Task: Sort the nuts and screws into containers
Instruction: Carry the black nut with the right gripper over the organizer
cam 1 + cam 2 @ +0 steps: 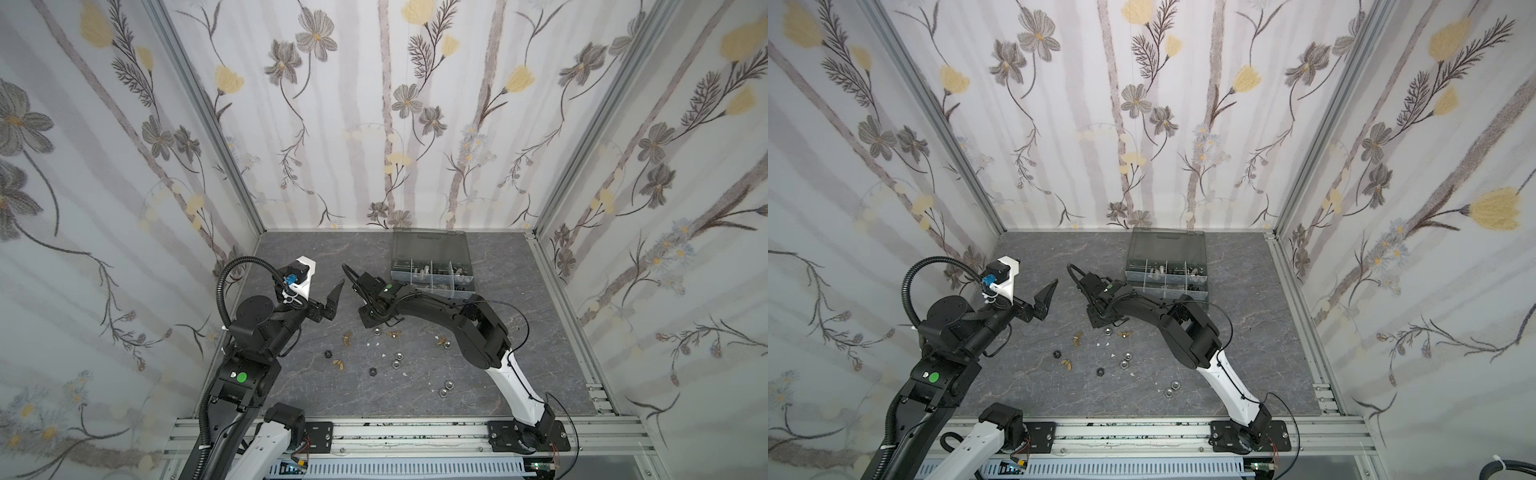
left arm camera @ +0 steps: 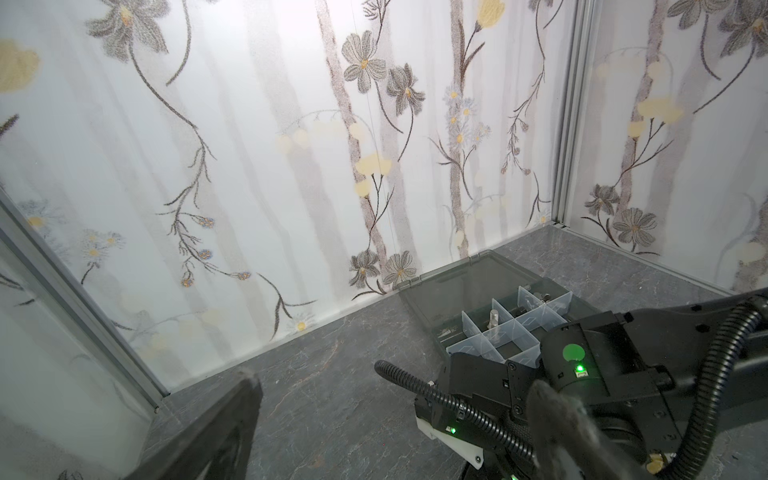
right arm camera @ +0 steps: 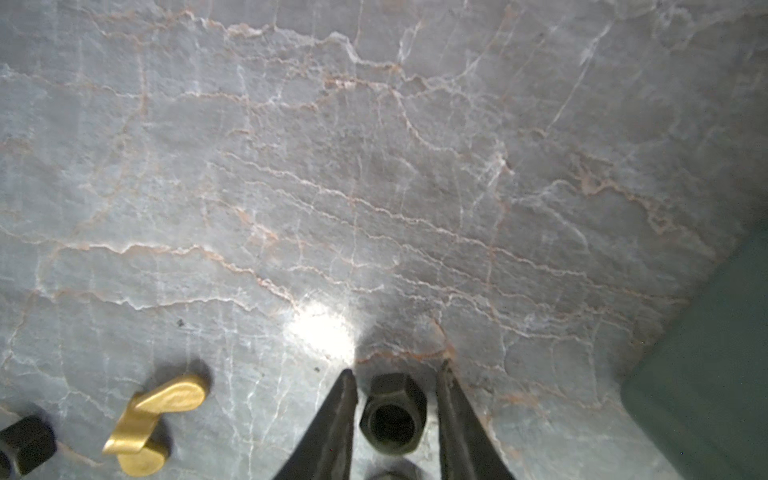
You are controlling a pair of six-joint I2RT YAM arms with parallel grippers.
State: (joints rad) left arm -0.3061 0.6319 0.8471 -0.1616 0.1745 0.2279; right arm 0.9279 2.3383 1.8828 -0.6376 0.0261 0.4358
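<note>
- Flanking a dark hex nut [image 3: 392, 413] on the table [image 3: 374, 166], right fingers [image 3: 332, 428] stand slightly apart.
- Left fingers [image 1: 336, 295], left of centre in both top views, stand wide apart.

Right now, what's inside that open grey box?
Clear dividers split the organiser case into compartments; silver screws sit in some. The right arm covers part of the near row.

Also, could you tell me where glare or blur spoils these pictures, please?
Right wrist view: a white glare patch on the table just ahead of the right fingers; left wrist view: the left fingers are blurred, the organiser case sharp.
</note>
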